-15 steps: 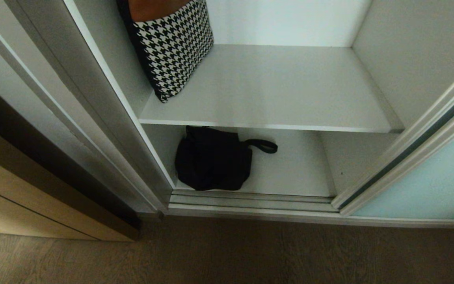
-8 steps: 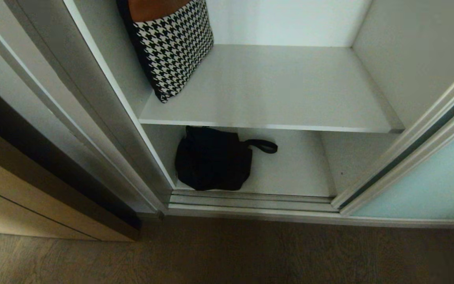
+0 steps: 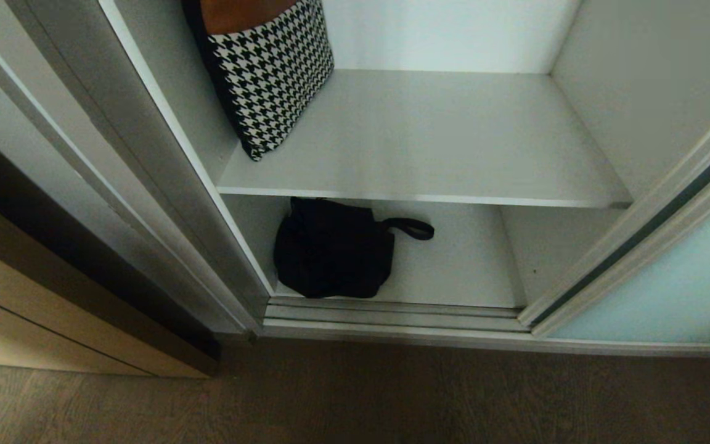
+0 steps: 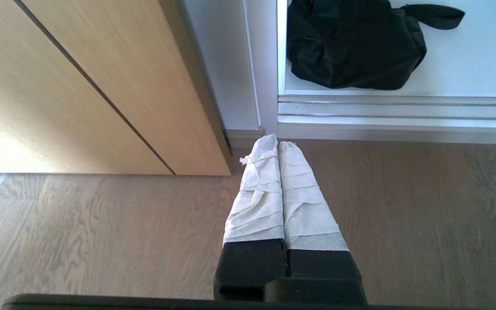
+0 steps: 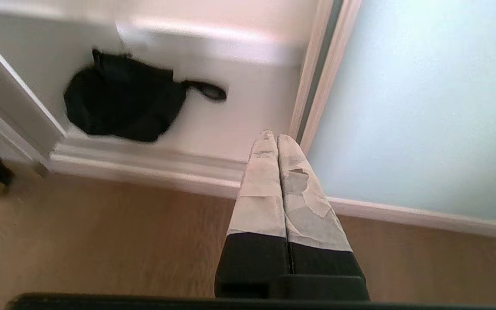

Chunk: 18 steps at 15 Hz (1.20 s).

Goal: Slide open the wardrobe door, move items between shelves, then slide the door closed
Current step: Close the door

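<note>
A light wood panel (image 3: 53,320) is seen at the far left, over the wood floor (image 3: 355,401). The left gripper (image 4: 278,142) is held above the floor, its wrapped fingers (image 4: 258,193) pressed together on nothing. A checked cushion (image 3: 272,74) is leaned in the back left corner of the upper shelf (image 3: 429,142). The black bag (image 3: 330,250) is laid on the lower shelf (image 3: 460,265), near its front left corner, with its strap pointed toward the right. The right gripper (image 5: 272,137) is closed too, on nothing. The sliding wardrobe door (image 3: 669,283) is pushed to the right.
</note>
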Available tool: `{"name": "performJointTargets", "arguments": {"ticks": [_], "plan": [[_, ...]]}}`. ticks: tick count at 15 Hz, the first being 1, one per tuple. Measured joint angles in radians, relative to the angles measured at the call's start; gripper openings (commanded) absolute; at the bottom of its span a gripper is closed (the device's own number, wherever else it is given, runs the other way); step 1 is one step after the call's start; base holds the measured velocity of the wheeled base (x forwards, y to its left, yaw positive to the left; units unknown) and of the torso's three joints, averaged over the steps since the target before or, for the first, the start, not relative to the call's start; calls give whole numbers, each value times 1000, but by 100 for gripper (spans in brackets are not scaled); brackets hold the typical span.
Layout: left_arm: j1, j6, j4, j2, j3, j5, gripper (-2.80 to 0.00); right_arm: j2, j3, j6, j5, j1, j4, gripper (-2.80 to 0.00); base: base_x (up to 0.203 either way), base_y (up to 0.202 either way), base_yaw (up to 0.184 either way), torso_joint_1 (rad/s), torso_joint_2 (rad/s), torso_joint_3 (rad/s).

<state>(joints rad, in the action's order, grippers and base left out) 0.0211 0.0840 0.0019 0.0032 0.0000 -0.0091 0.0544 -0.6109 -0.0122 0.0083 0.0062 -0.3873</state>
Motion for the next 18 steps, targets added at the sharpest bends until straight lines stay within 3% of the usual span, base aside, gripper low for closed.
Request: {"name": "performJointTargets", "arguments": {"ticks": [4, 6, 9, 11, 15, 18], "plan": [[0, 0, 0, 0, 0, 0, -280, 148, -321, 13, -85, 19, -169, -280, 0, 0, 0, 0, 0, 0], [0, 0, 0, 0, 0, 0, -280, 241, -462, 15, -211, 82, -194, -280, 0, 0, 0, 0, 0, 0], [0, 0, 0, 0, 0, 0, -280, 356, -635, 16, -448, 237, -227, -280, 0, 0, 0, 0, 0, 0], [0, 0, 0, 0, 0, 0, -280, 419, -764, 29, -544, 295, -283, -280, 0, 0, 0, 0, 0, 0], [0, 0, 0, 0, 0, 0, -280, 517, -904, 151, -543, 416, -337, -280, 0, 0, 0, 0, 0, 0], [0, 0, 0, 0, 0, 0, -280, 574, -960, 170, -553, 461, -343, -280, 0, 0, 0, 0, 0, 0]]}}
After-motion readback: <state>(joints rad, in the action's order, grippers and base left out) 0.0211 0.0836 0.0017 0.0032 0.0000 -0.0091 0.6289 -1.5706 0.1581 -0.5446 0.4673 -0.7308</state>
